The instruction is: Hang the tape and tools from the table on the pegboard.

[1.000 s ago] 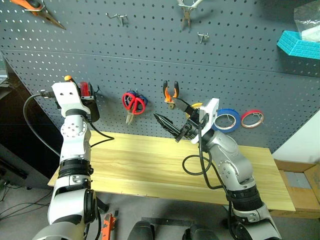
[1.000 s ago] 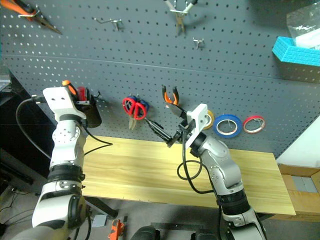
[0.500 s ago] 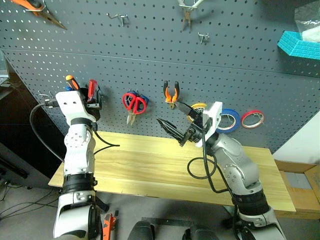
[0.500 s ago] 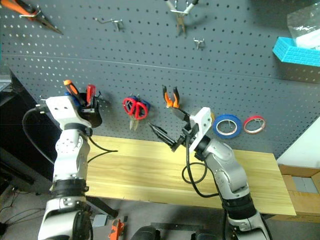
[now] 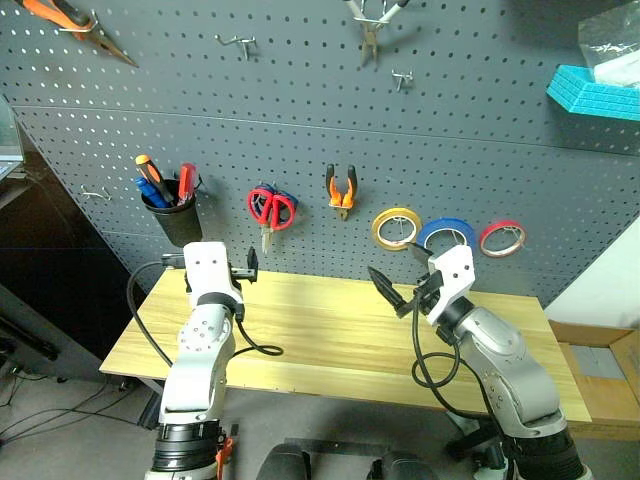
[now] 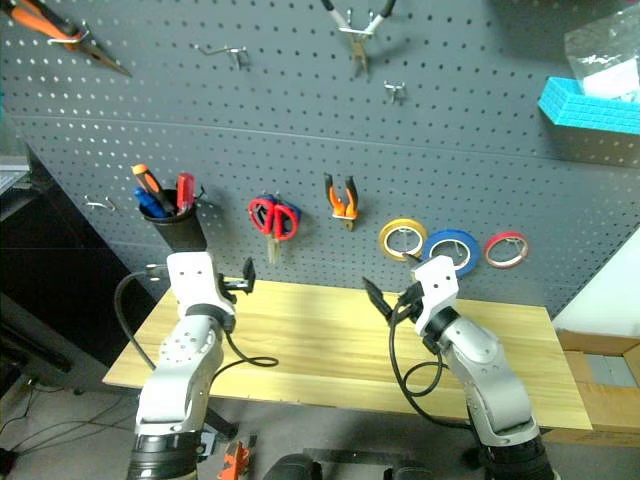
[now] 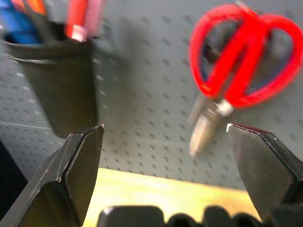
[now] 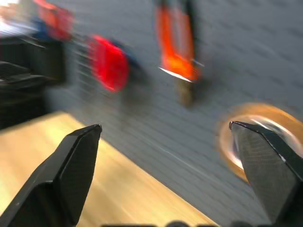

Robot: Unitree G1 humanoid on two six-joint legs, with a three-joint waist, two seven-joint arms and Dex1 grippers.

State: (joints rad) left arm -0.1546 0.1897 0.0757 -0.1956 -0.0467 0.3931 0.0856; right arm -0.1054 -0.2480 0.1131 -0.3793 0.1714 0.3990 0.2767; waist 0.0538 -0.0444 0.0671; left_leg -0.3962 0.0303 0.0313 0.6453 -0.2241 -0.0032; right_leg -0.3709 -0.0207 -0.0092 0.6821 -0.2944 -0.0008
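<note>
With the blue tape point(image 5: 445, 236), red scissors point(image 5: 269, 208), pliers point(image 5: 341, 189) and screwdriver point(image 5: 186, 181) all on the pegboard point(image 5: 300, 130), both grippers, left point(image 5: 250, 267) and right point(image 5: 400, 290), hung wide and empty over the table point(image 5: 330, 335), hanging apparently finished, only withdrawal remaining.

Silver-grey jointed arms, white wrist housings, black looping cables, black fingers point(image 7: 71, 179).

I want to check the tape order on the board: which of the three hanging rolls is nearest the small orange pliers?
The yellow roll. It hangs just right of the orange pliers; the blue roll and then the red roll hang farther right.
</note>
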